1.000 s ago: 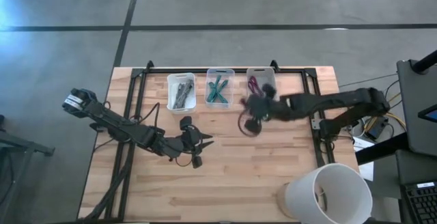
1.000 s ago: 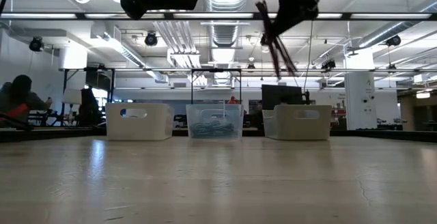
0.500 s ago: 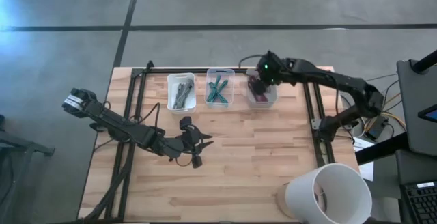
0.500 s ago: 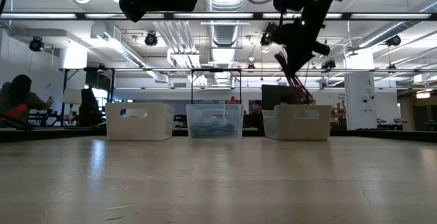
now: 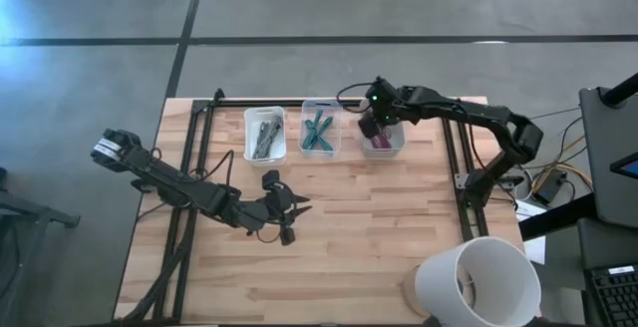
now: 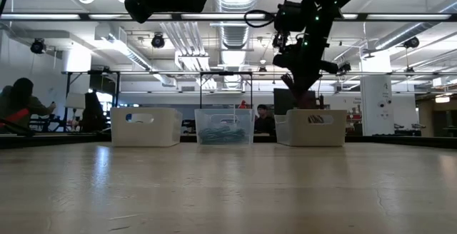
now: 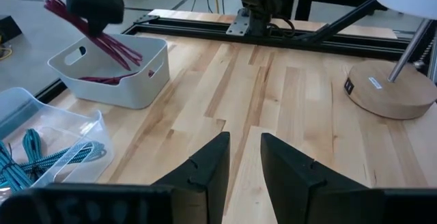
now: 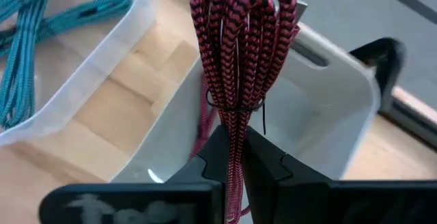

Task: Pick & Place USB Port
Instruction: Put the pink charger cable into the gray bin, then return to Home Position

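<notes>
A tied bundle of pink-and-black braided USB cable (image 8: 235, 39) hangs over the right white bin (image 5: 391, 143), with my right gripper (image 8: 235, 142) shut on it. In the left wrist view the bundle (image 7: 113, 45) slants down from that gripper, and its lower end is inside the bin (image 7: 116, 80). More pink cable lies in the bin. My left gripper (image 5: 290, 219) hovers over the table's middle, open, with nothing between its fingers (image 7: 205, 169). My right gripper pinches the bundle between its two fingers just behind the thin tie (image 8: 235, 106), around the middle of its length. The fingers slant down from above, lying along the strands. The bundle is tilted, its looped end (image 7: 133, 59) down in the bin and its other end (image 7: 53, 5) sticking up behind the gripper.
A clear bin of teal cables (image 5: 321, 128) and a white bin of grey cables (image 5: 264, 134) stand left of the right bin along the far edge. A lamp with a white shade (image 5: 478, 285) and a wooden base (image 7: 389, 87) stands at the near right corner. A black frame (image 5: 199, 167) rings the table.
My right gripper has swung from over the table just in front of the bins toward the far edge, tipping steeper and sinking over the right bin. The pink bundle has gone with it, and its lower end has dropped inside the bin.
</notes>
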`<state>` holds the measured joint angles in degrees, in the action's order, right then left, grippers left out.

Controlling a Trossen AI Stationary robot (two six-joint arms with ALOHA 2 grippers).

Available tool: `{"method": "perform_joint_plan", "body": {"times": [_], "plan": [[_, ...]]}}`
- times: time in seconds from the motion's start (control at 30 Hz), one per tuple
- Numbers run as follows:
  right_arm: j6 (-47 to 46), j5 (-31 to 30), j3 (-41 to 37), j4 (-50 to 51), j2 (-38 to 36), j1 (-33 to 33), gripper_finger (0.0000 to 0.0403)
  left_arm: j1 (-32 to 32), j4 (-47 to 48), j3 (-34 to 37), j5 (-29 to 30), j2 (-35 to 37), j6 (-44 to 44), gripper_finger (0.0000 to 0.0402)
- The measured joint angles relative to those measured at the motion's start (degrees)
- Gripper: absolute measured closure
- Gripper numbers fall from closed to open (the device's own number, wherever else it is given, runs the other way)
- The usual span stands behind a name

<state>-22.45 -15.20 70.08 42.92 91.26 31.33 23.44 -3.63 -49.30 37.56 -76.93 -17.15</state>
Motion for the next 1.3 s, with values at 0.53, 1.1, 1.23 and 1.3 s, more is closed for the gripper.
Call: {"method": "perform_joint_plan", "body": {"times": [0.53, 1.1, 1.23, 1.3], "plan": [[-6.1, -2.8, 0.0, -0.4, 10.6, -1.0, 0.0380, 0.0, 0.4, 0.3, 0.0, 0.0, 0.0, 0.0291], [-3.7, -2.3, 0.0, 0.0, 13.1, -1.1, 0.0356, 0.0, 0.6, 0.9, 0.0, 0.0, 0.0, 0.0291], [-3.6, -2.3, 0.0, 0.0, 13.1, -1.1, 0.0331, 0.0, 0.6, 0.9, 0.0, 0.0, 0.0, 0.0291], [-3.6, -2.3, 0.0, -0.1, 13.1, -1.3, 0.0318, 0.0, 0.6, 0.9, 0.0, 0.0, 0.0, 0.0291]]}}
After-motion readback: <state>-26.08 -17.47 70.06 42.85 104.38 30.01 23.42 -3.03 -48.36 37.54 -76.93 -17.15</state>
